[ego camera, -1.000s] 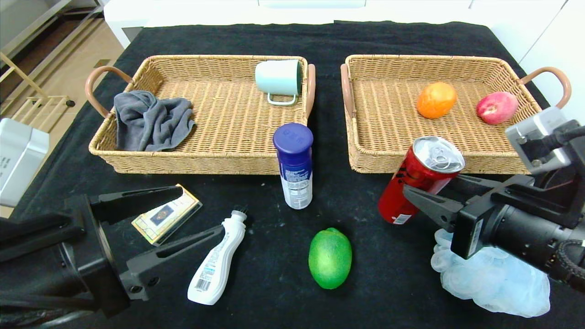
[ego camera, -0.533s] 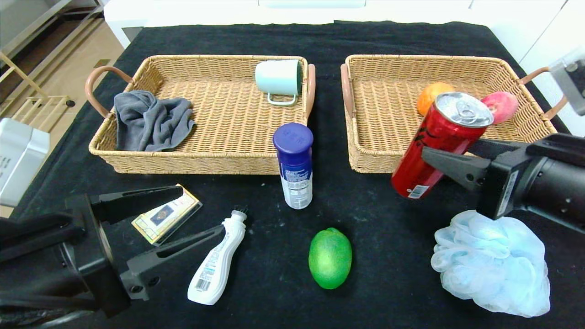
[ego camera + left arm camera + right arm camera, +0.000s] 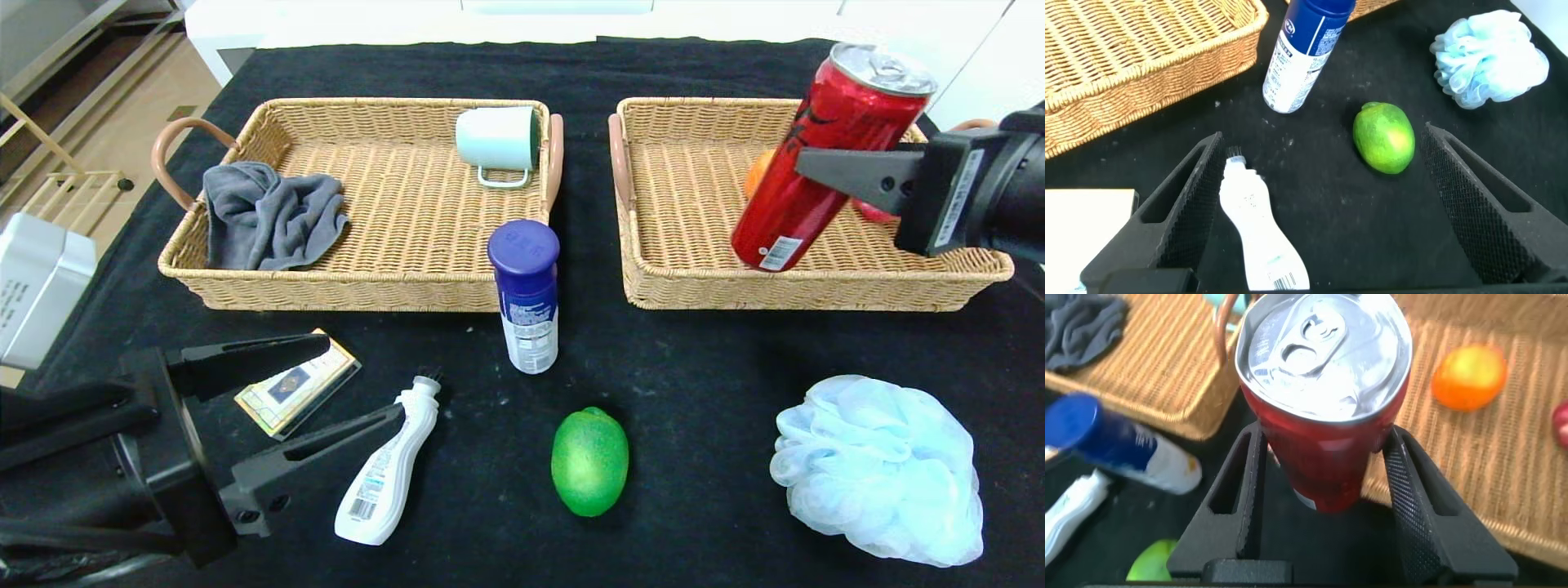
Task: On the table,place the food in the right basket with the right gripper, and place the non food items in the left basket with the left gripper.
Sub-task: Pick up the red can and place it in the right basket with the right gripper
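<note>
Can lifted over the right basket, other items on the black counter.

Nearest, the left claw (image 3: 326,388) hangs spread wide above the white bottle (image 3: 385,477) and card box (image 3: 297,390); beside them lie the lime (image 3: 589,461) and bath pouf (image 3: 880,469). Farther back stands the blue-capped canister (image 3: 526,295), its label print unreadable. Beyond, the right claw (image 3: 1327,469) pinches the tilted red can (image 3: 824,155) above the right basket (image 3: 808,286); its wrist view shows the pull-tab top.
</note>
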Tool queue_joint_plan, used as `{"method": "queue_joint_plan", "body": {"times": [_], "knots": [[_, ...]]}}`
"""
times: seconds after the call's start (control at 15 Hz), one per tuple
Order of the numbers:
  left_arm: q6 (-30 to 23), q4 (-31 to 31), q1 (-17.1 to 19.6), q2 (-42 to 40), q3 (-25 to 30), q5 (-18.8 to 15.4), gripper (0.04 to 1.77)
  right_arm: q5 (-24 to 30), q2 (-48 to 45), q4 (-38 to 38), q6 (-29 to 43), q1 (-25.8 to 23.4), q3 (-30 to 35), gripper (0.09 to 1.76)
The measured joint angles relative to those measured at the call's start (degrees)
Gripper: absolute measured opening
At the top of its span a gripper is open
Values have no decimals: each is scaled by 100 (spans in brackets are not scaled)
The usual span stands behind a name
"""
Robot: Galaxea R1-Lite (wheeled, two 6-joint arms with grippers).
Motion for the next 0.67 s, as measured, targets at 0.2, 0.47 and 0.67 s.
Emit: {"method": "queue_joint_plan", "body": {"times": [0.2, 0.47, 0.67], "knots": [[33, -2, 0, 0, 2, 5, 172, 146, 328, 29, -18, -345, -419, 96], [33, -17, 0, -6, -2, 11, 172, 268, 909, -34, 2, -797, -916, 95], [35, -41, 0, 20, -5, 13, 172, 282, 1409, -310, 20, -1073, -1351, 95]]}}
